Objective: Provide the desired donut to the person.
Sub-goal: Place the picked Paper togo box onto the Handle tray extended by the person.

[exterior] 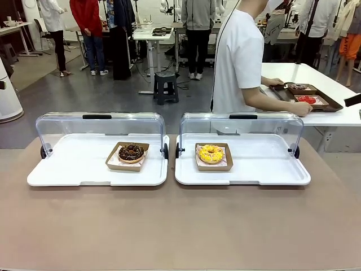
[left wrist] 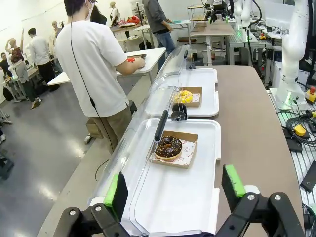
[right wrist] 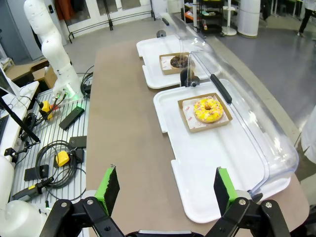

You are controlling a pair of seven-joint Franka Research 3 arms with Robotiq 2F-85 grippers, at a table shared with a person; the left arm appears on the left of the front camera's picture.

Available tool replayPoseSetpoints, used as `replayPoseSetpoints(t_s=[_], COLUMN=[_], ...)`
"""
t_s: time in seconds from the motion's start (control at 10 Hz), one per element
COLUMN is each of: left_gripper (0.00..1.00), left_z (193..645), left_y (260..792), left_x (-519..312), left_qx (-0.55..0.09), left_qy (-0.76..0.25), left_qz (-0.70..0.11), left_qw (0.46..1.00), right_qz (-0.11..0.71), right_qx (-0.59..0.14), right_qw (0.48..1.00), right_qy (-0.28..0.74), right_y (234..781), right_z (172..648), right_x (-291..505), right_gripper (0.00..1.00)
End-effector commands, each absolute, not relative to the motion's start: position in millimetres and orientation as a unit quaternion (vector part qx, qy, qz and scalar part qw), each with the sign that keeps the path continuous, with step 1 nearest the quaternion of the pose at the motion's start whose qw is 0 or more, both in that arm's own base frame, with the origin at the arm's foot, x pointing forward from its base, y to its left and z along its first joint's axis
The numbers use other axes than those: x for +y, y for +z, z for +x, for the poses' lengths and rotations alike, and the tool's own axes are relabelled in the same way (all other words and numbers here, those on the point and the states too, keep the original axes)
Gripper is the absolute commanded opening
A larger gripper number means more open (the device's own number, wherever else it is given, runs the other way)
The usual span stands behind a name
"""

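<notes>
A chocolate donut lies in a cardboard tray on the left white display tray. A yellow donut lies in its own cardboard tray on the right white display tray. Both clear lids are swung open toward the far side. The person in a white shirt stands behind the table, turned to a side table, hands on a dark tray holding donuts. My left gripper hangs open off to the left of the left tray. My right gripper hangs open off to the right of the right tray.
The brown table has free room in front of both trays. Cables and small devices lie on the slotted metal platform beside the table. Other people stand at tables in the background. A dark stool stands behind the table.
</notes>
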State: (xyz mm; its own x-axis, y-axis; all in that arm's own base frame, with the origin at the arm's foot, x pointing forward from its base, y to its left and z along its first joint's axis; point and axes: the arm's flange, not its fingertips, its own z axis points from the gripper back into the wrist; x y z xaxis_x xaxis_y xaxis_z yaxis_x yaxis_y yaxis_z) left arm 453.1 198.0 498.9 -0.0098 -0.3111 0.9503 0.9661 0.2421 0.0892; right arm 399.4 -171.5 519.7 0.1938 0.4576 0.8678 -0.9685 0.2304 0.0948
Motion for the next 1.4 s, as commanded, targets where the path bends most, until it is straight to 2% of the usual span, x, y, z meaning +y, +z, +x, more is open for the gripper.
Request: replayPoseSetpoints(t_s=[0.0,1.3], left_gripper=[1.00,1.00], left_z=[454.1,454.1], left_y=[499.9,499.9], left_x=[198.8,198.8], left_qx=[-0.494,-0.494], left_qy=[-0.515,-0.515], left_qz=[-0.330,-0.330], left_qw=[0.618,0.618], right_qz=[0.347,0.347], right_qx=[-0.372,-0.372], right_qw=[0.689,0.689], right_qy=[0.517,0.517], right_y=[520.4,520.4], right_z=[399.3,399.3], right_x=[-170.3,-170.3], right_gripper=[1.00,1.00])
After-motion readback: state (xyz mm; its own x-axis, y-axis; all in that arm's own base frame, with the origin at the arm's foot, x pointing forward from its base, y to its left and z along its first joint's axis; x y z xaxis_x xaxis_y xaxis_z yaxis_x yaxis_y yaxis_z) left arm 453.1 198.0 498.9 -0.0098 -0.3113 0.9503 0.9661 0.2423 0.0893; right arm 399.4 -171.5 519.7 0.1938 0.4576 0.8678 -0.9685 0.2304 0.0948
